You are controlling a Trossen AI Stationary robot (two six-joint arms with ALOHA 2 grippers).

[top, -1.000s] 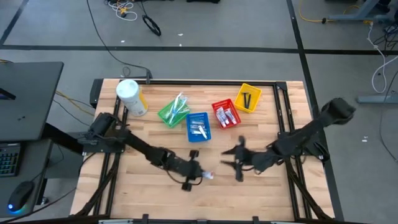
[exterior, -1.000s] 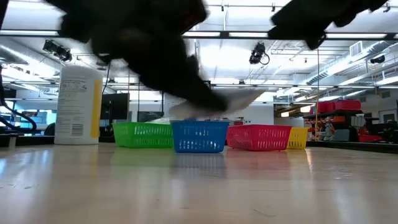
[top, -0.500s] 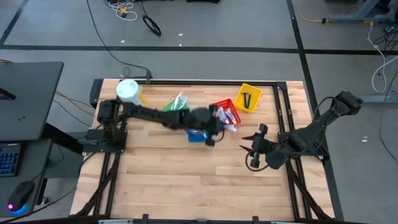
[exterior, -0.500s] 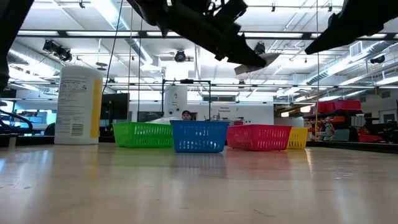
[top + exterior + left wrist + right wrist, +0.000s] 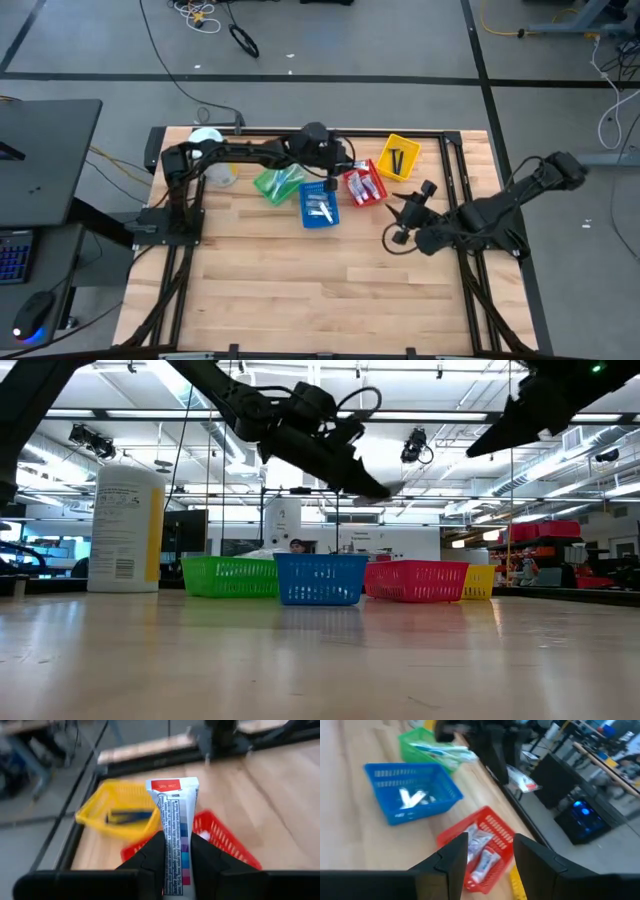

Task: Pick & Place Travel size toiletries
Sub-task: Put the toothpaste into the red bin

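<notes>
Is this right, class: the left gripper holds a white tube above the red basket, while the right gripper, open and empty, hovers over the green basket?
Not quite. The left gripper does hold the white tube above the red basket, but the high view shows the right gripper, open and empty, over bare table to the right of the baskets, well away from the green basket.

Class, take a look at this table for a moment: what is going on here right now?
The left gripper is shut on a small white toothpaste tube, held in the air above the red mesh basket, which already holds similar tubes. The green basket, blue basket and yellow basket stand in the same row. The right gripper waits, open and empty, over the table's right side.
</notes>
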